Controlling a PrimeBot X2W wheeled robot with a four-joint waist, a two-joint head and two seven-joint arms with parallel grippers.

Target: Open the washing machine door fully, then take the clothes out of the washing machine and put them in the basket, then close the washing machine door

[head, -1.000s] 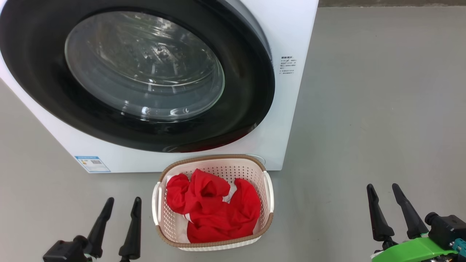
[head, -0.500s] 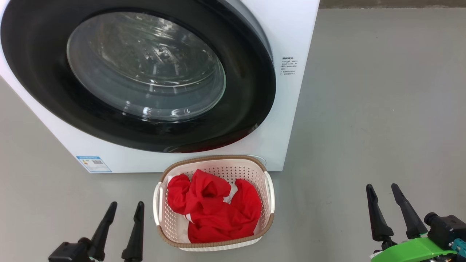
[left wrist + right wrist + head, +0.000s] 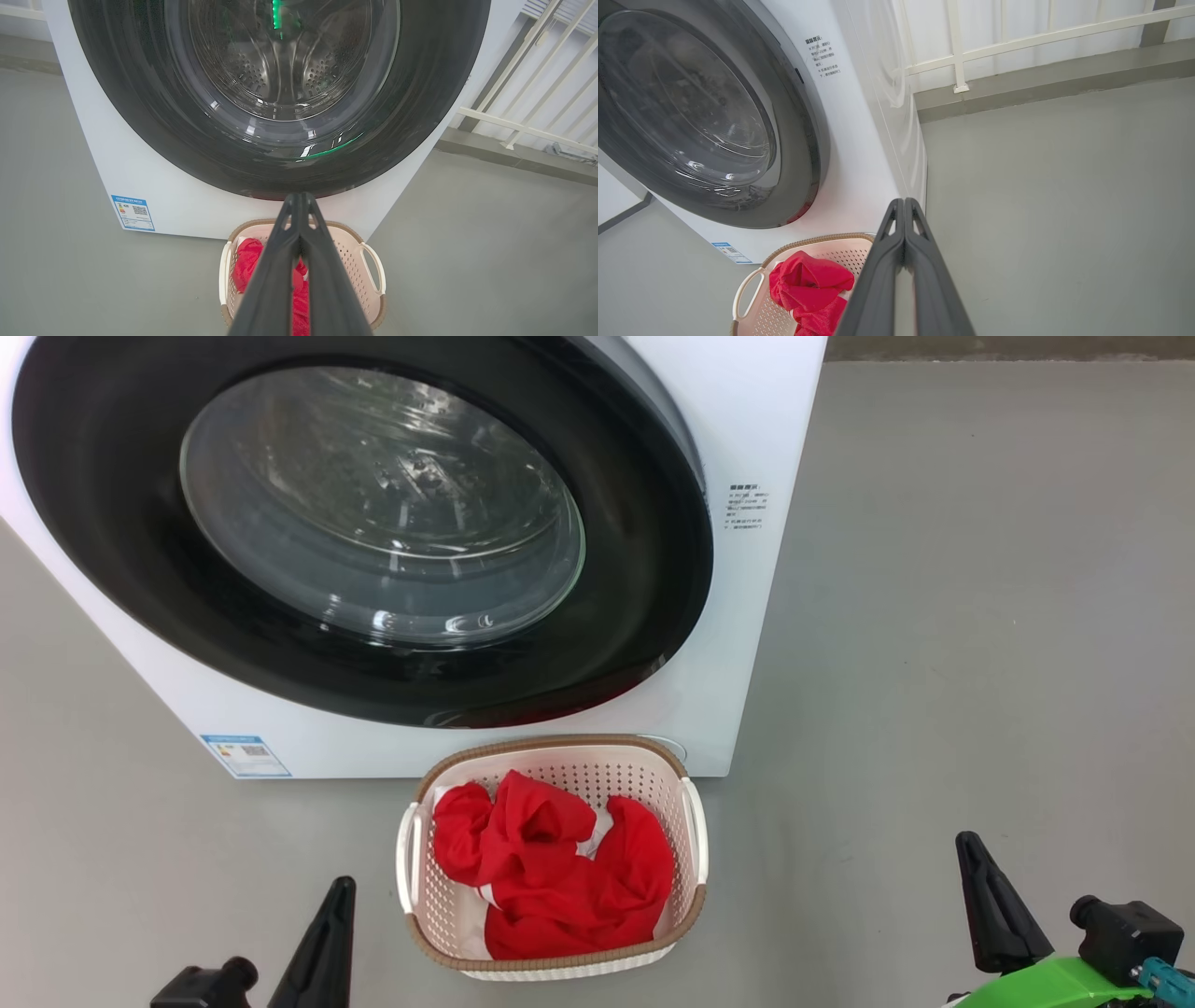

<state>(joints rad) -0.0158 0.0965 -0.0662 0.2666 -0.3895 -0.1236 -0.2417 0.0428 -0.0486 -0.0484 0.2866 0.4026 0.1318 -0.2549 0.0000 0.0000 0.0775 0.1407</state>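
The white washing machine (image 3: 747,420) stands on the grey floor, its round black-rimmed door (image 3: 644,588) flat against the front. Through the clear window the steel drum (image 3: 280,70) shows. The cream basket (image 3: 693,821) sits just in front of the machine with the red clothes (image 3: 551,877) piled inside. My left gripper (image 3: 338,891) is at the lower left, left of the basket, shut with nothing in it; its fingers (image 3: 299,224) press together. My right gripper (image 3: 966,847) is at the lower right, well right of the basket, shut and empty, its fingers (image 3: 903,219) touching.
A blue label sticker (image 3: 245,756) is on the machine's lower left front. A white railing (image 3: 1017,37) and a low ledge run behind the machine on the right. Bare grey floor (image 3: 980,663) stretches to the right of the machine.
Both grippers have gone from open to shut, each pair of fingers now reading as one dark point. Both sit a little lower in the head view, which has shifted slightly.
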